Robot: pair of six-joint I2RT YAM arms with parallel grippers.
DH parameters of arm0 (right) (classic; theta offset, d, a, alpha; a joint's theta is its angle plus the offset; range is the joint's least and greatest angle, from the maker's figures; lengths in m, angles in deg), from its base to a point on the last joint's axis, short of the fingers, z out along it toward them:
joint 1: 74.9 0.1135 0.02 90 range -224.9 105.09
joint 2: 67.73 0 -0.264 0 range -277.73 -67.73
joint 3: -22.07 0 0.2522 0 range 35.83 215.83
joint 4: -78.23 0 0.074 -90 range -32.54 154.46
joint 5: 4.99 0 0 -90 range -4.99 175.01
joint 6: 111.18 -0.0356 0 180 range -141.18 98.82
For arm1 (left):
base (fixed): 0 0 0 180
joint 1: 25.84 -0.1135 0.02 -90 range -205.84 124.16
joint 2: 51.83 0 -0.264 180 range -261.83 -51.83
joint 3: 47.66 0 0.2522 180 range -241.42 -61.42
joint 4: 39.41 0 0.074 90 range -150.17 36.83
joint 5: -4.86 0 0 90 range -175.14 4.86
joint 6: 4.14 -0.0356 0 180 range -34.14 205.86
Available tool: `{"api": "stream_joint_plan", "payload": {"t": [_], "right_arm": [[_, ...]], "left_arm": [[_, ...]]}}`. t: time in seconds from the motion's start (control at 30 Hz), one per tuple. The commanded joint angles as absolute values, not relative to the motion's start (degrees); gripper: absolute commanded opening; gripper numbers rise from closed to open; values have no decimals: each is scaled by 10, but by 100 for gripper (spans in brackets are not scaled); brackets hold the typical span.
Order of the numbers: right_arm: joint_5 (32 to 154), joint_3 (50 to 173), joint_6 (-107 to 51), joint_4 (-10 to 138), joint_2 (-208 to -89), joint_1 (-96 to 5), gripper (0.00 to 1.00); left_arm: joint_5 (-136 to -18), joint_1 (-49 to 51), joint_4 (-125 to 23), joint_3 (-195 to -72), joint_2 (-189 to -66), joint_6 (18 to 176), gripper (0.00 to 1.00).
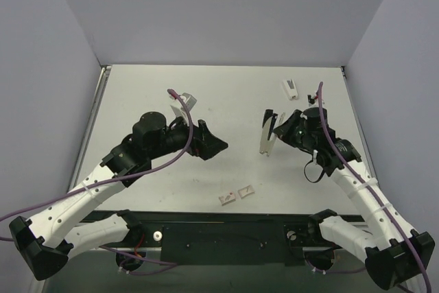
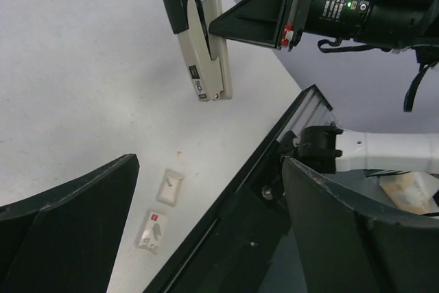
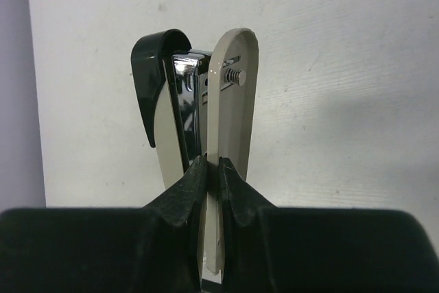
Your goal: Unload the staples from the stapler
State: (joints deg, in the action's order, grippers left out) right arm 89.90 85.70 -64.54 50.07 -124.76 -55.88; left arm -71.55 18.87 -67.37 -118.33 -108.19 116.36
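Right hand [image 3: 209,171] pinches the stapler [image 3: 232,108] by its pale arm, fingers narrow, right of centre above the surface [image 1: 219,94]. Left hand [image 1: 210,143] spread wide, gripping nothing, to its left.

My stapler [image 3: 230,101], a cream-white shell with a black cap over a shiny metal bar, hangs in the air, pinched in my right gripper [image 3: 208,169], its halves slightly parted.
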Motion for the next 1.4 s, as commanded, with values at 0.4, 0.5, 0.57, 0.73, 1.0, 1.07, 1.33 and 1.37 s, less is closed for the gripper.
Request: {"api": "stream_joint_plan", "payload": {"t": [0.4, 0.5, 0.57, 0.73, 1.0, 1.07, 1.33, 1.37], "right_arm": [[997, 963, -605, 479, -1151, -398, 0], [983, 986, -602, 474, -1150, -355, 0], [963, 995, -597, 470, -1154, -328, 0], [926, 1010, -589, 471, -1168, -275, 0], [866, 1011, -588, 492, -1183, -214, 0], [827, 1003, -590, 502, -1176, -198, 0], [760, 985, -599, 528, -1160, -161, 0], [756, 985, -599, 529, -1160, -159, 0]], "left_arm": [[-633, 194, -541, -1160, -1100, 1299, 97], [-633, 194, -519, -1157, -1105, 1306, 97], [-632, 193, -513, -1159, -1109, 1307, 97], [-634, 193, -502, -1160, -1107, 1308, 97], [-654, 194, -472, -1141, -1096, 1320, 97], [-654, 194, -468, -1136, -1096, 1324, 97], [-665, 193, -458, -1121, -1091, 1328, 88], [-667, 193, -457, -1123, -1091, 1328, 88]]}}
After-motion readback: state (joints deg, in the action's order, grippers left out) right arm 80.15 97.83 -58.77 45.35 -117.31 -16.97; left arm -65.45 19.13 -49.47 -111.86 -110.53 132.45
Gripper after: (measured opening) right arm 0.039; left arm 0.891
